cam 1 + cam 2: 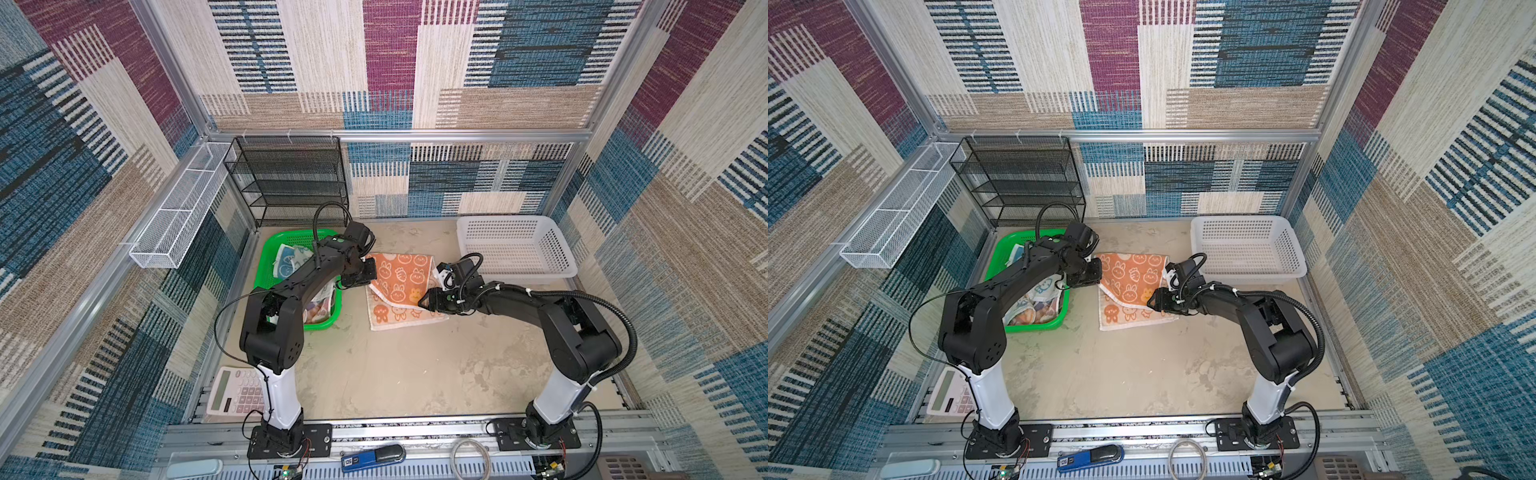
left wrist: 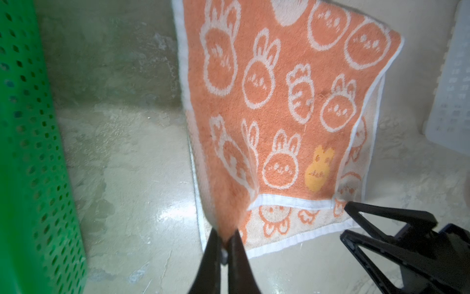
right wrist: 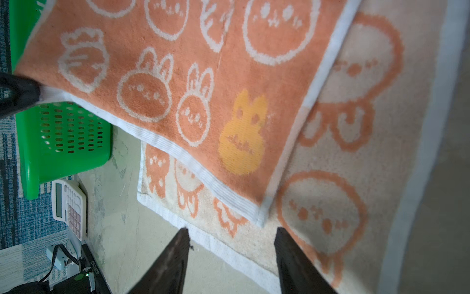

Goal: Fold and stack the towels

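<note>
The orange towel (image 1: pixel 399 286) lies mid-frame in both top views, half folded. The left gripper (image 2: pixel 225 236) is clamped on one folded-over corner and holds it raised. The right gripper (image 3: pixel 232 230) hovers empty by the other corner, jaws apart. Likely risks: a one-sided pull skews the fold and misaligns the edges, or the pinched corner slips free.

Orange towel (image 1: pixel 399 272), white rabbits; green basket (image 1: pixel 320 325).
</note>
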Action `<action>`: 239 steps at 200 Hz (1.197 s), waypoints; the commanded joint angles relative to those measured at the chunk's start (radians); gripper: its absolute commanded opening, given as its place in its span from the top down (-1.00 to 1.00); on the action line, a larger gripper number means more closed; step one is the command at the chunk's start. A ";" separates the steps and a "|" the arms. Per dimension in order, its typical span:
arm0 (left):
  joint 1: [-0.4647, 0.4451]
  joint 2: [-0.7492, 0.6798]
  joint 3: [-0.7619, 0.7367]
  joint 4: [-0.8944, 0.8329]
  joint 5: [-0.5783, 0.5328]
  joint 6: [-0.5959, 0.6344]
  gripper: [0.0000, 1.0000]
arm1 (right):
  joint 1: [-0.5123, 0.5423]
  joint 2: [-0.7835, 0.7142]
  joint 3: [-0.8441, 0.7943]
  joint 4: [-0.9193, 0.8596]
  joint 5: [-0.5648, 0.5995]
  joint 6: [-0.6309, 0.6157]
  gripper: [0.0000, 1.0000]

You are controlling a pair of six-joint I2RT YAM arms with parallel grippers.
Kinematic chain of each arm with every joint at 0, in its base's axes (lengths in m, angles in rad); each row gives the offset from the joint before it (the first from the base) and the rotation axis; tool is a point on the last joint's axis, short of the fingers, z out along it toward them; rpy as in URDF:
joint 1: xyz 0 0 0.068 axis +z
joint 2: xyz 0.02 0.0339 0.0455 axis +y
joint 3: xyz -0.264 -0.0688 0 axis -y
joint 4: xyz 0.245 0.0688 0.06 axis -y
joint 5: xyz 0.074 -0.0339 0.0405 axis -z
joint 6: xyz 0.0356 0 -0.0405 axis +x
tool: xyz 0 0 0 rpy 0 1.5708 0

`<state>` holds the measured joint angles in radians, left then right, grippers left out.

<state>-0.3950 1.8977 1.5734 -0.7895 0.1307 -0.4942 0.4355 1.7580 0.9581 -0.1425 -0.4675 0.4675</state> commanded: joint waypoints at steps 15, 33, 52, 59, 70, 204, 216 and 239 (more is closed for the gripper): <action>0.001 -0.009 -0.002 0.015 -0.006 -0.007 1.00 | 0.002 0.021 0.006 0.052 -0.012 0.022 -0.05; 0.002 -0.009 -0.004 0.016 -0.008 -0.007 1.00 | 0.002 0.036 0.007 0.056 -0.009 0.023 -0.01; 0.002 -0.010 -0.006 0.015 -0.009 -0.006 1.00 | 0.002 0.048 0.007 0.061 -0.004 0.024 0.03; 0.001 -0.011 -0.006 0.015 -0.009 -0.005 1.00 | 0.002 0.050 0.007 0.061 0.000 0.024 0.05; 0.001 -0.010 -0.006 0.015 -0.008 -0.006 1.00 | 0.002 0.056 0.007 0.064 0.000 0.025 0.08; -0.002 -0.011 -0.009 0.016 -0.005 -0.005 1.00 | 0.002 0.062 0.033 0.063 0.066 0.043 0.73; -0.002 -0.010 -0.009 0.016 -0.005 -0.004 1.00 | 0.002 0.062 0.032 0.064 0.066 0.043 0.85; -0.002 -0.012 -0.006 0.016 -0.006 -0.001 1.00 | 0.002 0.058 0.039 0.056 0.069 0.038 1.00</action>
<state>-0.3958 1.8912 1.5631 -0.7746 0.1310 -0.4942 0.4370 1.8252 0.9829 -0.0807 -0.4095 0.5037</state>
